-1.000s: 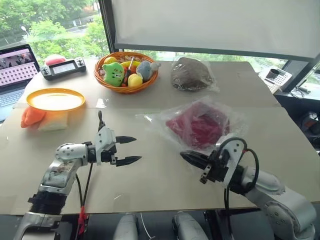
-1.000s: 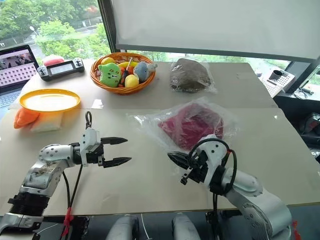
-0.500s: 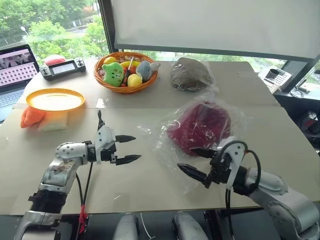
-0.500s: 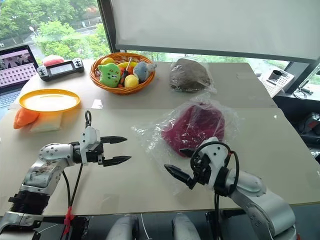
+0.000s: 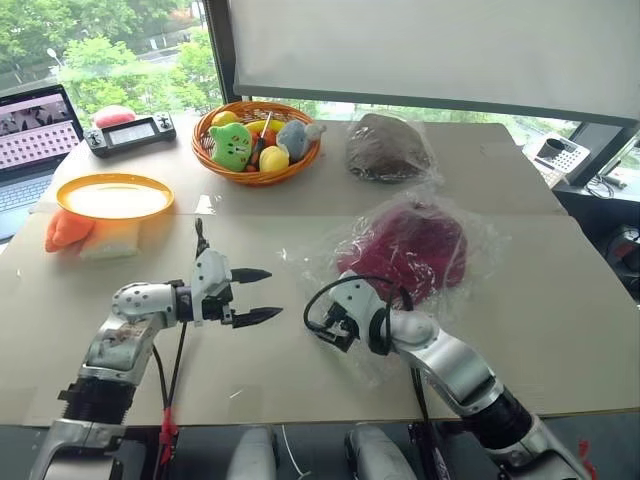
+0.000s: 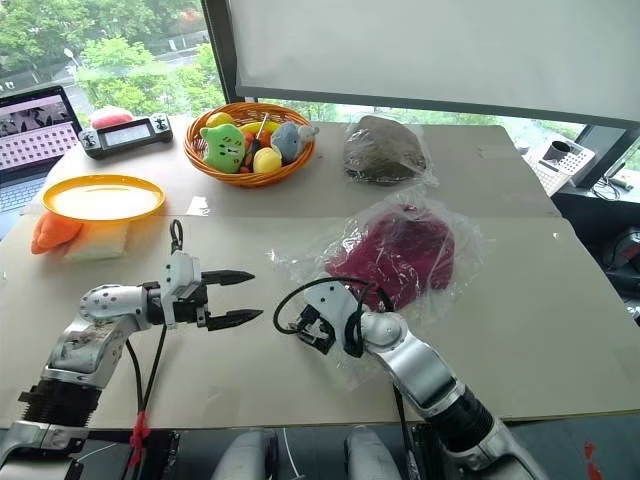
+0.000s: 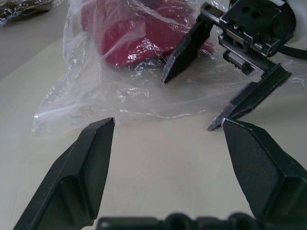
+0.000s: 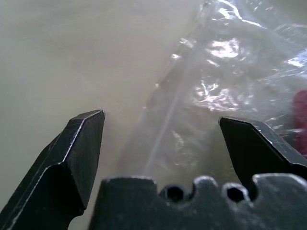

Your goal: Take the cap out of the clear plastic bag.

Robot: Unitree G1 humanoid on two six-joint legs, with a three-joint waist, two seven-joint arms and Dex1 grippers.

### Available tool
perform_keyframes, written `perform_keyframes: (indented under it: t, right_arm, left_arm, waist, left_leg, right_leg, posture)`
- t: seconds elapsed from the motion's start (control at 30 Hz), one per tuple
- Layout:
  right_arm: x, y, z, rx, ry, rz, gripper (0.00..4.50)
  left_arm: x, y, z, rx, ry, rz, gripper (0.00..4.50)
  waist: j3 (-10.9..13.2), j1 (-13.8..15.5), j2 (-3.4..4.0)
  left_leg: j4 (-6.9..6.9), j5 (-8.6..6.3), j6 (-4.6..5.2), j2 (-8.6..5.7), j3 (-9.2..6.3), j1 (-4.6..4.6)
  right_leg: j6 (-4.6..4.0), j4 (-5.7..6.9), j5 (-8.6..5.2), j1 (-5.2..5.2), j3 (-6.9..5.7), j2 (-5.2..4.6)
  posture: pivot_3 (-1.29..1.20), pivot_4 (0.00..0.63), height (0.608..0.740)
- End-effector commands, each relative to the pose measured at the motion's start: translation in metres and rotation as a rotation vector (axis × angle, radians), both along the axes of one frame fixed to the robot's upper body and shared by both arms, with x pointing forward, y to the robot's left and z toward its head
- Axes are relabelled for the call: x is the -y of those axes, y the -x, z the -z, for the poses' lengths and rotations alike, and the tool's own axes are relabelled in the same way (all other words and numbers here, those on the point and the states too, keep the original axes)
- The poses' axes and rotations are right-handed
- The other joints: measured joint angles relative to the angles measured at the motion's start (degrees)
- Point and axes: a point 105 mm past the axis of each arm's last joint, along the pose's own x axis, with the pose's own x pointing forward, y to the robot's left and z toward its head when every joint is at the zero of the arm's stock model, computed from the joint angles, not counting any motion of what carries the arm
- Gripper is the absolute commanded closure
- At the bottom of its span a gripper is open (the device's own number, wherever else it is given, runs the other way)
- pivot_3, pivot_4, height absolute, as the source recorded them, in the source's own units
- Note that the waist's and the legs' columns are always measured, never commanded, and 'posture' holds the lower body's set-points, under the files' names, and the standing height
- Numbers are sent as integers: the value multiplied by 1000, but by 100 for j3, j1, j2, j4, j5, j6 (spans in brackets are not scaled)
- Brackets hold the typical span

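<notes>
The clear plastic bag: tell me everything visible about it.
The clear plastic bag is thin, glossy and heavily crinkled. It lies flat on the tan table, with the dark red cap bunched inside. Its empty, flattened near end spreads toward the open right gripper, whose fingers sit at the bag's edge holding nothing.

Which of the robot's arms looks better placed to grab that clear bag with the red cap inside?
The right. Its tool stands open right at the near edge of the clear plastic bag, over the loose plastic, with the cap just beyond. The left tool is open too, but hovers apart from the bag over bare table.
</notes>
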Motion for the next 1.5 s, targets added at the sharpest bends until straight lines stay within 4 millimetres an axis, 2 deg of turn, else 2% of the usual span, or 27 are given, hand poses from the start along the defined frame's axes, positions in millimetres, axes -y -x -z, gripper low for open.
perform_keyframes:
  t: [0.03,0.23,0.43,0.67,0.8,0.83,1.0,1.03,1.13,1.2,1.27,1.43,1.5]
  right_arm:
    - [24,-12,-27,233,143,80,21]
    - [41,-6,-51,359,207,160,21]
    - [51,1,-43,314,221,221,21]
    - [86,1,-35,251,236,430,21]
    - [95,0,-36,251,249,474,969]
    - [96,0,-36,253,251,478,1433]
    - [94,-1,-42,263,202,481,3044]
    - [92,-1,-42,260,188,478,3484]
    - [86,-5,-47,236,84,482,4479]
    - [82,-7,-52,214,-6,486,4479]
    - [79,-10,-58,226,-25,469,4479]
    - [57,-14,-85,179,-229,393,4479]
    - [50,-14,-91,138,-301,372,4479]
  left_arm:
    - [-1,3,-12,44,7,2,646]
    - [0,5,-12,38,9,4,646]
    - [2,5,-12,32,8,14,646]
    - [3,2,-13,33,11,24,646]
    - [4,2,-13,32,11,29,646]
    - [5,2,-13,31,12,30,646]
    - [8,1,-12,32,18,36,646]
    - [10,1,-12,33,24,38,646]
    - [19,3,-15,32,48,48,646]
    - [26,6,-18,10,91,53,646]
    - [34,9,-21,-25,144,53,646]
    - [64,17,-16,-270,300,-15,646]
    - [76,13,-12,-380,364,-63,646]
  waist:
    - [0,20,0]
    - [0,-8,0]
    - [0,-16,0]
    - [0,-10,0]
    - [0,-27,0]
    - [0,-29,0]
    - [0,-24,0]
    - [0,-23,0]
    - [0,-23,0]
    - [0,-27,0]
    - [0,-27,0]
    - [0,-46,0]
    - [0,-41,0]
  left_leg:
    - [1,0,0,0,0,0]
    - [4,1,-1,1,1,0]
    - [5,1,-1,0,1,-3]
    - [8,1,-1,0,1,-2]
    - [8,1,-1,0,1,-1]
    - [8,1,-1,0,1,-1]
    - [8,1,-1,0,1,-1]
    - [8,1,-1,0,1,-1]
    - [8,1,-1,0,1,-1]
    - [8,1,-1,0,0,-1]
    - [8,1,-1,0,0,-2]
    - [11,1,-1,1,-2,0]
    - [11,0,-1,0,-6,6]
  right_leg:
    - [0,1,0,0,-1,0]
    - [1,4,0,-3,1,2]
    - [1,3,0,-3,2,1]
    - [1,4,0,-2,2,1]
    - [1,3,0,-2,2,1]
    - [1,4,0,-2,2,1]
    - [1,3,0,-2,2,1]
    - [2,3,0,-1,3,1]
    - [2,4,0,-1,2,1]
    - [2,4,1,0,2,2]
    - [3,4,1,1,2,2]
    - [6,7,3,4,3,3]
    - [6,8,3,12,1,3]
  posture:
    - [0,150,740]
    - [0,150,740]
    - [0,150,740]
    - [0,150,740]
    - [0,150,740]
    - [0,150,740]
    - [0,150,740]
    - [0,150,740]
    - [0,150,740]
    - [0,150,740]
    - [0,150,740]
    - [0,150,740]
    - [0,150,740]
